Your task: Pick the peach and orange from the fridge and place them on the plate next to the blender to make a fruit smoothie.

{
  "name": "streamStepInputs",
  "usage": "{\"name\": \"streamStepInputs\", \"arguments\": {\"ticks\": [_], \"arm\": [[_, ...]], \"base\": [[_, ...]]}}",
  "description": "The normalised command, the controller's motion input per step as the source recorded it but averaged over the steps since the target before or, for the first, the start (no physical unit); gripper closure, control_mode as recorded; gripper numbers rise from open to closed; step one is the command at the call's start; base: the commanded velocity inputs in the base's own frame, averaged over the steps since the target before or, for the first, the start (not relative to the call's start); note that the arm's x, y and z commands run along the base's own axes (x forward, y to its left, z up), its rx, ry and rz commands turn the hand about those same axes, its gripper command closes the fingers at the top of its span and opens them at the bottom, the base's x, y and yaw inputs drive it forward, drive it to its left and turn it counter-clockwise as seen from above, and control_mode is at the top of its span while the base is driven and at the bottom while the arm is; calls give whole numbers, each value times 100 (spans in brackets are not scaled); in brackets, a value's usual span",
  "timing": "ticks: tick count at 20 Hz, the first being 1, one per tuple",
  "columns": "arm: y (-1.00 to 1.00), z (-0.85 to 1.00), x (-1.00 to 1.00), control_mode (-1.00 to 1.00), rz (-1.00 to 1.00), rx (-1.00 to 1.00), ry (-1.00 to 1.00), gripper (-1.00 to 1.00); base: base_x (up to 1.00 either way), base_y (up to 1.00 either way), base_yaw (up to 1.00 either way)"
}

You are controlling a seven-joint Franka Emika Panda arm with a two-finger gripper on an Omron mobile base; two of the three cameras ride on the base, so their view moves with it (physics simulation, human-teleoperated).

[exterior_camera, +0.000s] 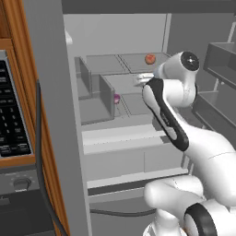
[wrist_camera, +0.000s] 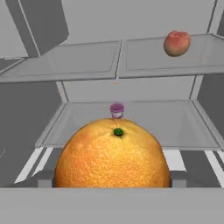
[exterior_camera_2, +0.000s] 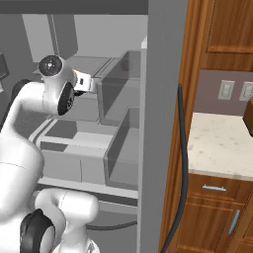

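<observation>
**Grey fridge open, orange sitting right at the fingers**

Grey is covering nearly everything here: the fridge (exterior_camera: 55,115) is standing open in front of the robot, its pale shelves and see-through bins stacked one above another. The white arm (exterior_camera: 203,152) is reaching in from the right side of the opening, its wrist bending toward the middle shelf.

From the hand's own camera, the orange (wrist_camera: 112,154) is looming large and dead centre, lying straight ahead of the gripper (wrist_camera: 112,183) and tight up against it. Small grey finger pieces are showing at either flank of the fruit, which suggests the fingers are straddling it. Whether they are pressing on it or only standing beside it, I cannot tell from these pictures. Being a ball, the orange is offering no long axis to line up with; its green stem end (wrist_camera: 118,131) is pointing up and slightly away from the hand.

The peach (exterior_camera: 150,59) is resting on the shelf above, further back and off to the right as the hand sees it, well apart from the orange.

Smallest of all, a little pink-purple cup (wrist_camera: 117,110) is standing on the shelf just beyond the orange, in line with it.

My judgement: the orange is the fruit in hand, the peach is waiting.
</observation>
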Motion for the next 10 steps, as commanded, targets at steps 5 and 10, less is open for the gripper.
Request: {"name": "streamStepInputs", "arguments": {"ticks": [5,10], "arm": [[5,-86,-100,-100,-7,-22,62,100],[0,-83,-85,-100,-1,-4,9,100]], "base": [[0,0,0],[0,0,0]]}}
